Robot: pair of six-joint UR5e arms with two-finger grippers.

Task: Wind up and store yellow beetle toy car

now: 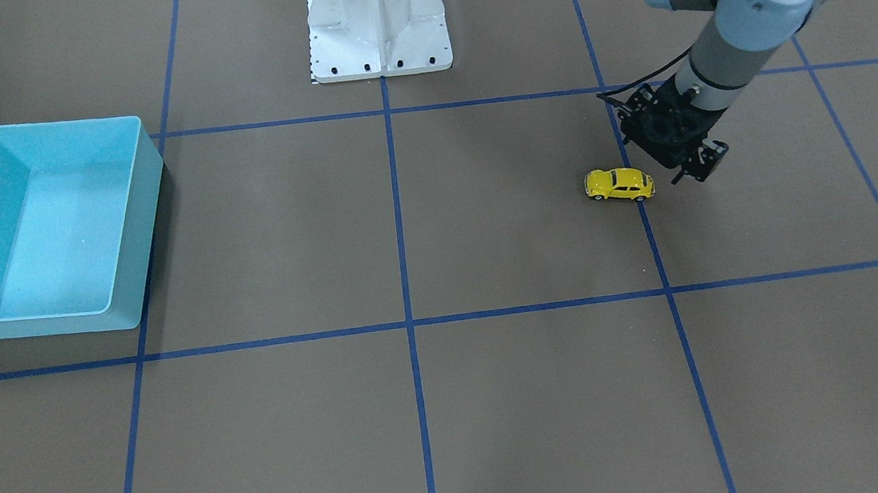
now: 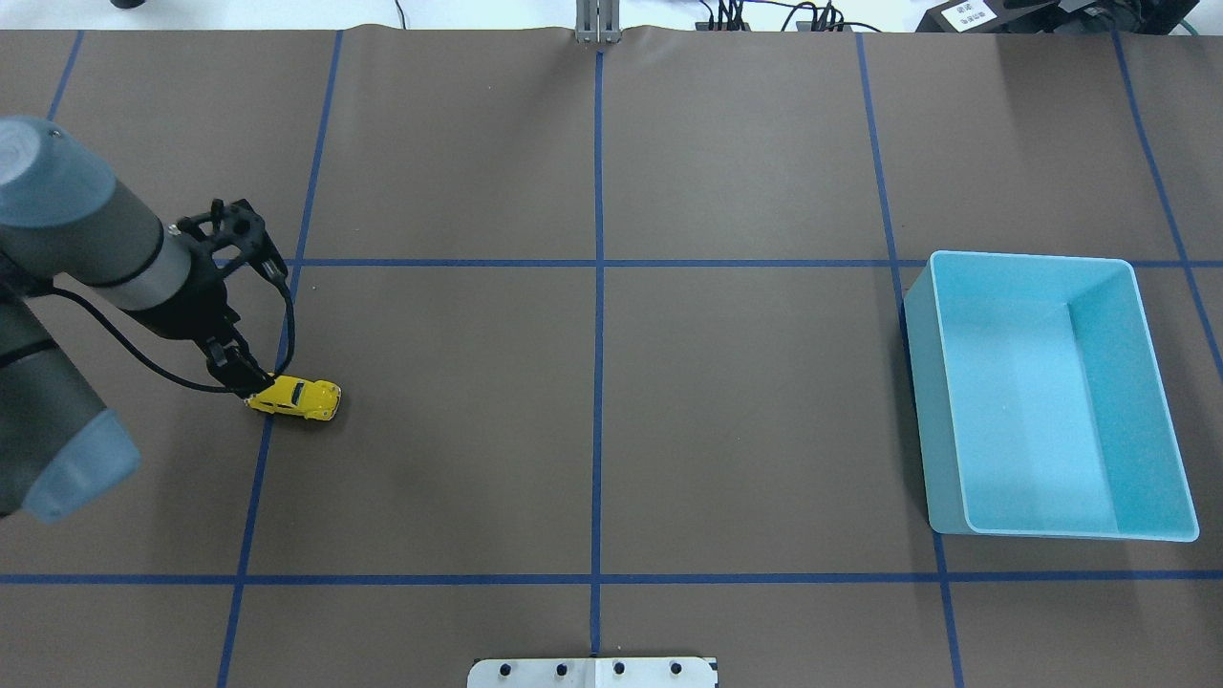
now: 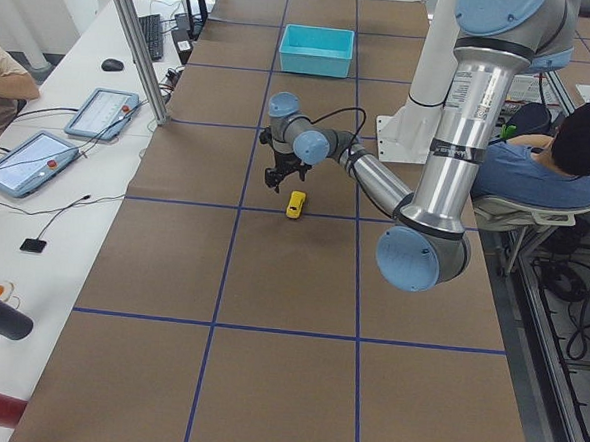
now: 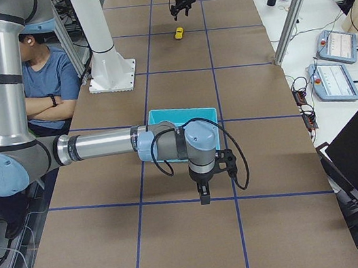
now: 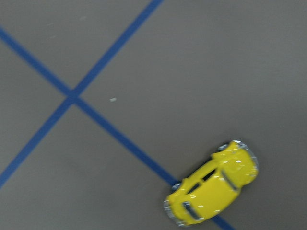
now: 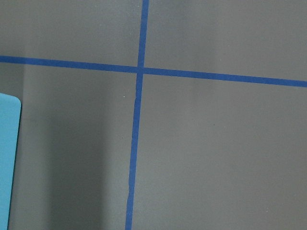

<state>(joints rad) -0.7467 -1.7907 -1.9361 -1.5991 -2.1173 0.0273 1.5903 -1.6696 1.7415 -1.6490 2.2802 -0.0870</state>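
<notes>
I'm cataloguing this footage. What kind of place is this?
Probably a robotics lab: robot arms at a tape-gridded table, control tablets on a side bench, and a seated person nearby.

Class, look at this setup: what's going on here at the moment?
The left gripper hovers just beside the yellow beetle toy car, which sits on the table. The car is not grasped yet. The turquoise bin stands empty at the table's other end, with the right gripper hanging near it.

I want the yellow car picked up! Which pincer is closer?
Left. The left pincer is right beside the yellow beetle toy car; the right pincer is far off, by the turquoise bin.
</notes>
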